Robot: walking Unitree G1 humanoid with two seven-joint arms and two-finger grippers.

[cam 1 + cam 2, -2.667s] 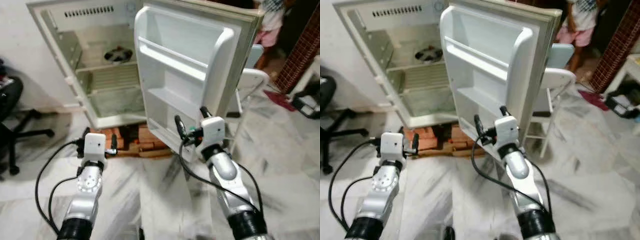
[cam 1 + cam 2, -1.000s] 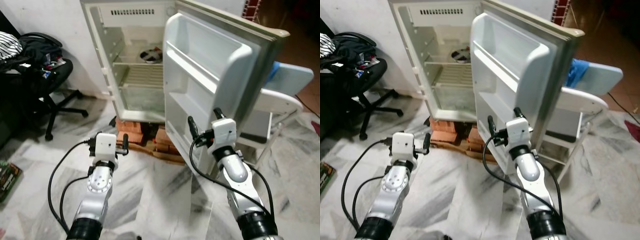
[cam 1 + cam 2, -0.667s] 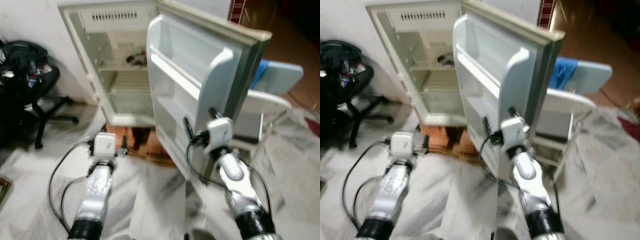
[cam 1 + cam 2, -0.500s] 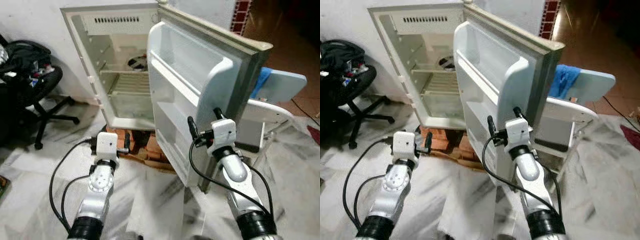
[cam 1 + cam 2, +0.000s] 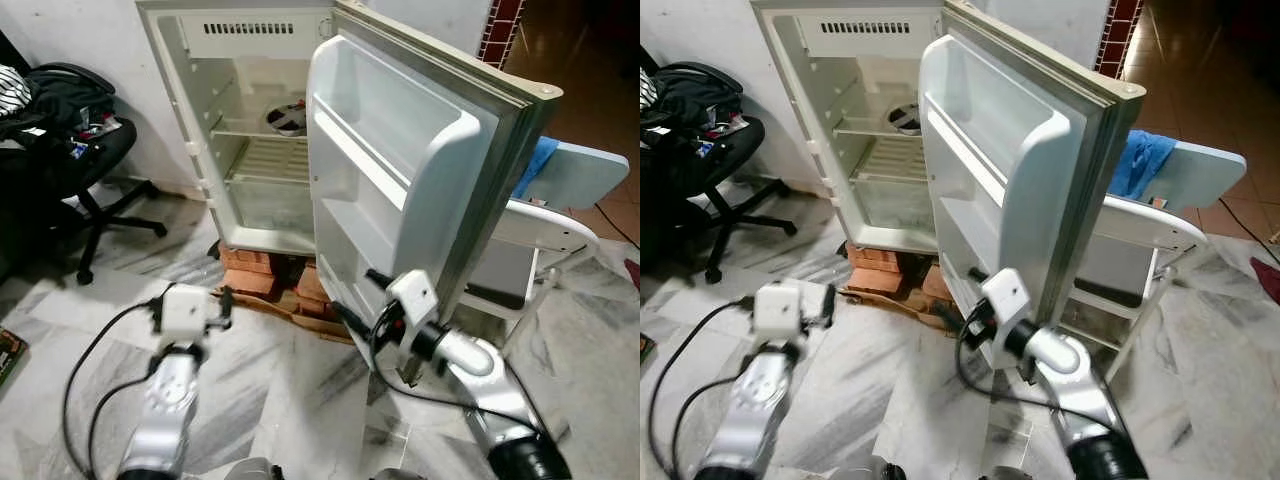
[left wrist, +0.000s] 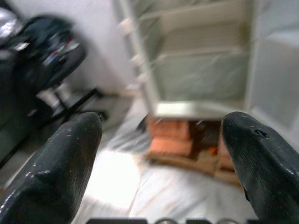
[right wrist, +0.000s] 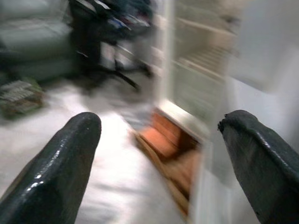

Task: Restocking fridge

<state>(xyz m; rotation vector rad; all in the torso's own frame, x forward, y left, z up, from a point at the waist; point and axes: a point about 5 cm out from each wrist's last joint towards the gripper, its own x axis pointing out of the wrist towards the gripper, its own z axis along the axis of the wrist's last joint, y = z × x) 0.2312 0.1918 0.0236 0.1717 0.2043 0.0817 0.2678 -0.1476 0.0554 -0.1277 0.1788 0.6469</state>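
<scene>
Across the upper half of the left eye view stands the fridge [image 5: 262, 130], a small white one with its door [image 5: 420, 190] swung wide toward the camera. Its cabinet sits on a stack of red bricks [image 5: 270, 275] on the marble floor [image 5: 290, 400]. Inside, a wire shelf [image 5: 270, 160] crosses the middle, a dark round item lies at the back above it, and a row of vent slots runs along the top. The door's inner side carries moulded white racks. No brand name, label or writing can be read anywhere on it.

Low in the centre right of the frame, the right gripper [image 5: 360, 295] is close to the bottom edge of the door, its fingers spread wide with nothing between them; whether it touches the door cannot be told. At lower left, the left gripper [image 5: 222, 308] is held above the floor in front of the bricks, its fingers [image 6: 56, 168] also wide apart and holding nothing.

At the left edge a black office chair [image 5: 70, 150] is piled with dark clothes. At right, behind the door, stands a white plastic chair [image 5: 545, 225] with a blue cloth [image 5: 538, 160] on it.
</scene>
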